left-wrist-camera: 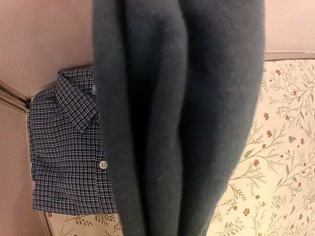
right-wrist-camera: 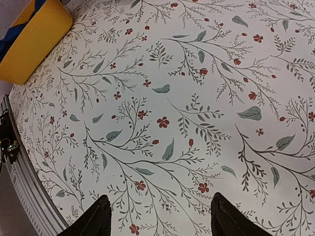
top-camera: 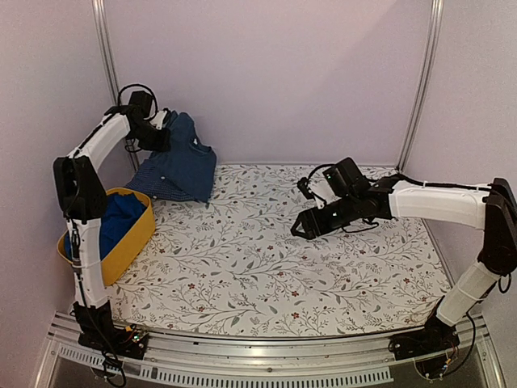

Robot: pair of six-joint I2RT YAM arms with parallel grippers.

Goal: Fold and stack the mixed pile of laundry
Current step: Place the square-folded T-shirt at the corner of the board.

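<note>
Dark navy-teal knit garment (top-camera: 190,153) hanging in loose folds at far left corner, pinched up top by left gripper (top-camera: 158,133), jaws clamped tight on it. Right underneath, fine-checked blue collared shirt (left-wrist-camera: 64,157) lying flat on floral-print white tablecloth (top-camera: 283,267). Royal-blue cloth piece (top-camera: 121,217) bunched inside yellow plastic tub (top-camera: 136,242) at left edge. Right gripper (right-wrist-camera: 160,216) hovering low over tablecloth mid-right, fingers spread wide, holding nothing.
</note>
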